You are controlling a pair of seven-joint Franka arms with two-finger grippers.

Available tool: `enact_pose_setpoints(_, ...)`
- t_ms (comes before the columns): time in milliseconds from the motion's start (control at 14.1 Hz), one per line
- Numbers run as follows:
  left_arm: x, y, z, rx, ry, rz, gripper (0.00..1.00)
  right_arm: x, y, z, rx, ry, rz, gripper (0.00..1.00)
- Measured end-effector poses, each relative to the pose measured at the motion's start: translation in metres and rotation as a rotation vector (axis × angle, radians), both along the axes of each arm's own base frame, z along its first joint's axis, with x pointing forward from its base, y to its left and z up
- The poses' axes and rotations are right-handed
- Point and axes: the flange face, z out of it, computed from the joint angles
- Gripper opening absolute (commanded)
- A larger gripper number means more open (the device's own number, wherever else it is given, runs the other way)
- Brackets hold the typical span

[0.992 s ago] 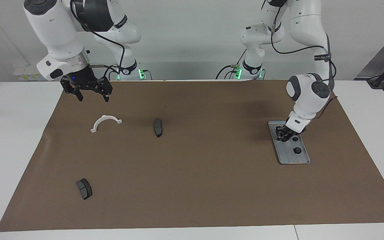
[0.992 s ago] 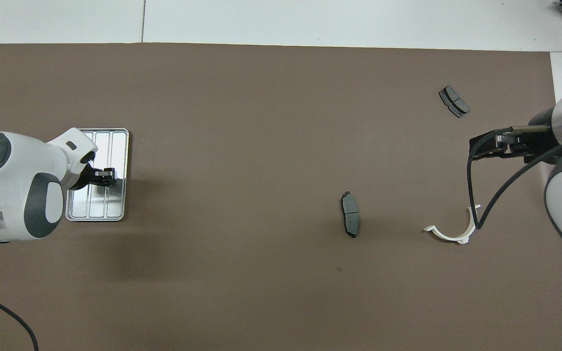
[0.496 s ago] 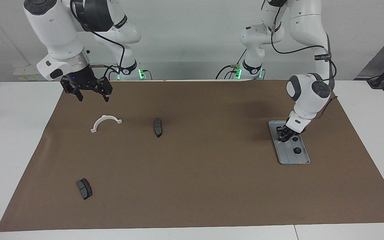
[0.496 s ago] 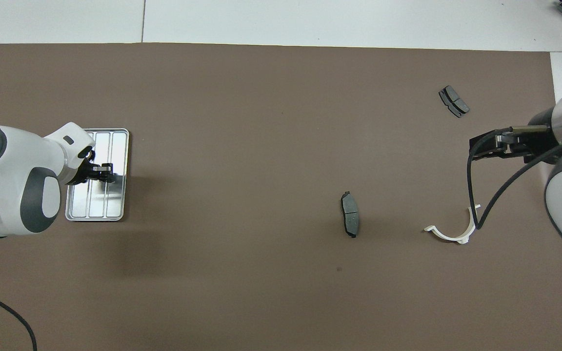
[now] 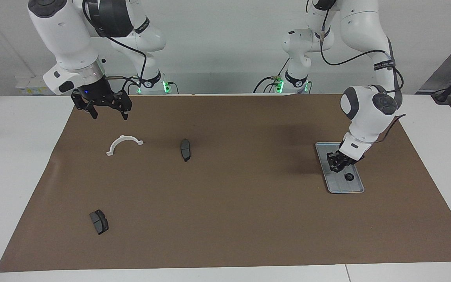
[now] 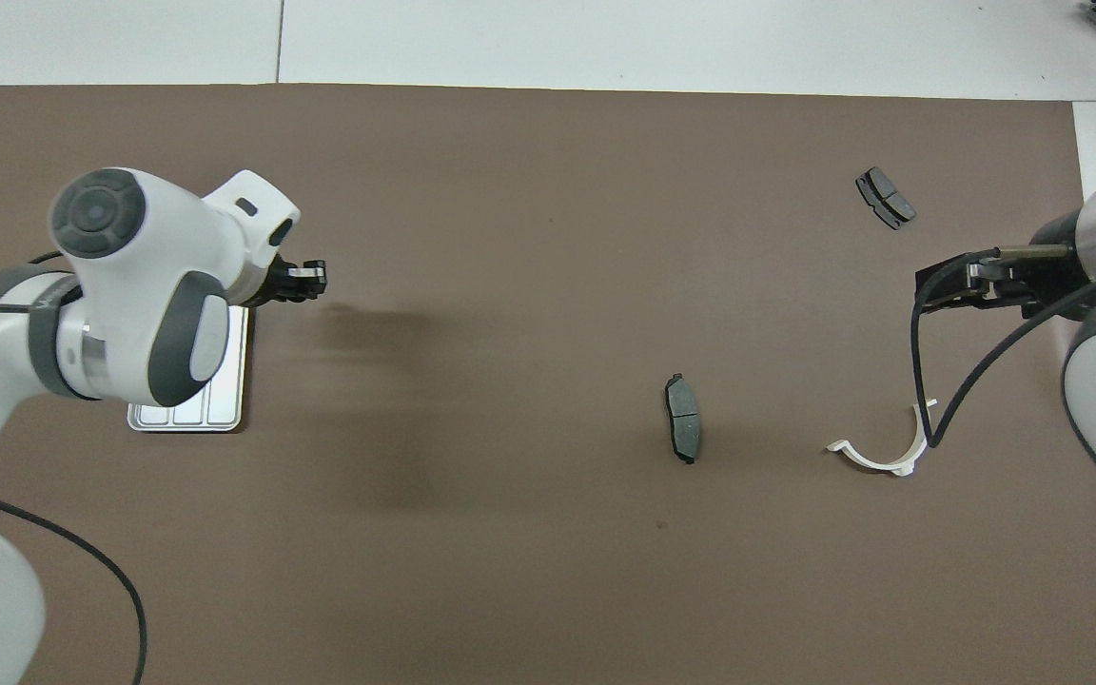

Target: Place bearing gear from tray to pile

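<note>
The silver tray (image 5: 336,185) lies at the left arm's end of the brown mat, and the left arm covers most of the tray (image 6: 188,417) from above. One small black bearing gear (image 5: 349,177) rests in it. My left gripper (image 5: 337,166) hangs just past the tray, its fingers shut on a second small dark bearing gear. From above, the left gripper (image 6: 310,281) shows past the tray's rim. The pile is a white half-ring bracket (image 5: 124,137) and two dark brake pads (image 5: 185,149) (image 5: 99,221). My right gripper (image 5: 109,113) waits open above the mat near the bracket.
From above, the bracket (image 6: 876,462) and the brake pads (image 6: 683,419) (image 6: 885,198) lie scattered at the right arm's end of the mat. A black cable (image 6: 924,381) hangs from the right arm over the bracket. White table (image 5: 14,164) surrounds the mat.
The left gripper closed among the tray's gears and rose; its arm swung up and looms larger from above. One of the tray's two gears no longer shows. The right arm has not moved.
</note>
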Motion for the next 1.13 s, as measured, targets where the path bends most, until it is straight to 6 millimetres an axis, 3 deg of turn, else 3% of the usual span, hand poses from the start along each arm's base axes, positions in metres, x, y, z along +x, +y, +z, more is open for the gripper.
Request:
enact_pose_setpoints(212,-0.045,-0.108,-0.006,-0.007,0.017,-0.039,0.12,0.0,0.0,0.0,0.0,0.0,0.0,1.0)
enact_pose_setpoints(354,-0.078,-0.158,-0.014,-0.005,0.03,-0.076,0.3,0.0,0.001,0.0,0.0,0.0,0.001,1.0)
enact_pose_setpoints(496,-0.1,-0.178,-0.028,0.002,0.04,-0.112,0.93,-0.001,0.01,0.0,0.001,0.0,0.018,1.0)
enact_pose_setpoints(567,-0.104,-0.18,-0.032,-0.002,0.033,-0.118,1.0,-0.002,0.02,0.0,0.001,0.0,0.032,1.0)
enact_pose_setpoints(850,-0.091,-0.17,-0.028,-0.017,-0.001,-0.093,1.0,-0.002,0.043,-0.003,0.003,-0.015,0.053,1.0)
enact_pose_setpoints(992,-0.064,-0.139,-0.015,-0.028,-0.027,-0.029,1.0,0.002,0.06,-0.013,0.007,-0.041,0.038,1.0)
enact_pose_setpoints(1133,-0.025,-0.082,0.002,-0.037,-0.06,0.058,1.0,0.005,0.092,-0.029,0.014,-0.063,0.023,1.0)
